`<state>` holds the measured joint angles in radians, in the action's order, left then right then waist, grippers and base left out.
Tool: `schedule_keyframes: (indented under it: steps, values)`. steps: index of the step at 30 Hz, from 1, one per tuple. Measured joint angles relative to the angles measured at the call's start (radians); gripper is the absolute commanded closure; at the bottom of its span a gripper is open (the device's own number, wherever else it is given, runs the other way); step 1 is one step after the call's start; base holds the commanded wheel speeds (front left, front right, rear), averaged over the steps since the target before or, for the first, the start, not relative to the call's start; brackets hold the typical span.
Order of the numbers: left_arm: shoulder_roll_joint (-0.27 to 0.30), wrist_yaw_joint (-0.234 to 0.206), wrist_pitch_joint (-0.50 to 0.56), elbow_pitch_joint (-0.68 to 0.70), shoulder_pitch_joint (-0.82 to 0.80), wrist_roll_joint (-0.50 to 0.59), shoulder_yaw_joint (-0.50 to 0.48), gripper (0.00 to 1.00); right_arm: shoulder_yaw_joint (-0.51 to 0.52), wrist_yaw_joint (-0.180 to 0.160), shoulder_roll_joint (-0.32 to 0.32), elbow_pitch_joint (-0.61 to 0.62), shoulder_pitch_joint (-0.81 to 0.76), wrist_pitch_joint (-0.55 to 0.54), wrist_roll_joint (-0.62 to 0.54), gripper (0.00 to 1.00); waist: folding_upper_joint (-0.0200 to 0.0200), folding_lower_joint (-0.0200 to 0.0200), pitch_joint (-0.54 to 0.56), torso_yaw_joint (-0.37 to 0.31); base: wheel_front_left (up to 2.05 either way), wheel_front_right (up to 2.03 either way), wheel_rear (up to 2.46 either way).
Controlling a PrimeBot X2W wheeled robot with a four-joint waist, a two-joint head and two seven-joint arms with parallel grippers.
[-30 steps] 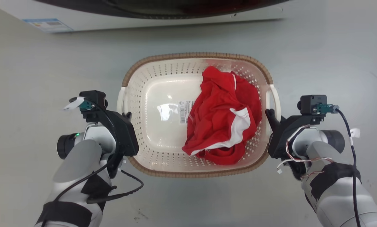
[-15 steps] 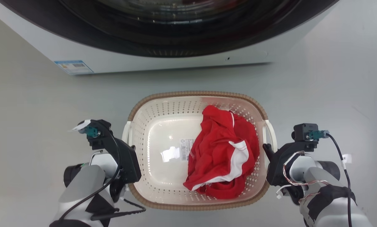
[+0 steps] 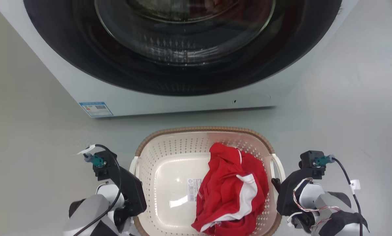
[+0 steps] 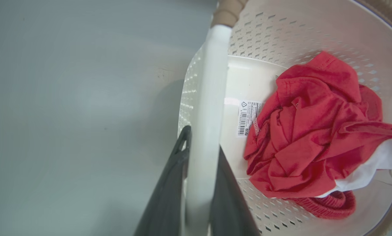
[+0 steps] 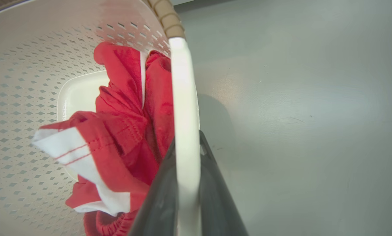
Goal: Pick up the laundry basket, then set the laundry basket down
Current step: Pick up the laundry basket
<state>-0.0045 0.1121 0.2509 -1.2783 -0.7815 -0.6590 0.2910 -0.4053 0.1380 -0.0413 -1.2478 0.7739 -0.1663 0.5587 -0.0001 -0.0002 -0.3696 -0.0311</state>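
Observation:
The laundry basket (image 3: 169, 149), cream-white and perforated with a brown woven-look rim, sits low in the head view in front of the washer. A barcode sticker (image 3: 193, 189) shows on its inner bottom. My left gripper (image 3: 134, 178) is shut on the left loop handle (image 4: 212, 65), with one dark finger on each side of the white bar. On the other side my right gripper (image 3: 276, 183) is shut on the right loop handle (image 5: 179, 82) in the same way. Both wrist views look into the basket (image 4: 281, 32) (image 5: 25, 49) past my grippers (image 4: 202, 144) (image 5: 186, 139).
A crumpled red garment with white trim (image 3: 232, 190) (image 4: 307, 131) (image 5: 127, 114) lies in the basket's right half. The white front-loading washer (image 3: 94, 95), with its dark round door, stands just beyond the basket. Grey floor (image 3: 35, 147) spreads out on both sides.
The head view has swung upward, so the washer door now takes up the top and the basket and arms sit lower and slightly smaller. Both grippers keep their hold on the handles.

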Motion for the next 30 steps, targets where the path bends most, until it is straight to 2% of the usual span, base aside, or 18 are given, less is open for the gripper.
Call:
schedule_keyframes:
  steps: [30]
  values:
    - [0.001,-0.013,0.151,-0.012,0.177,-0.125,0.053,1.0,-0.051,0.0,-0.004,-0.003,-0.165,-0.195,0.1,1.0,0.0,0.0001,0.332,0.008,0.0,0.0,0.0]
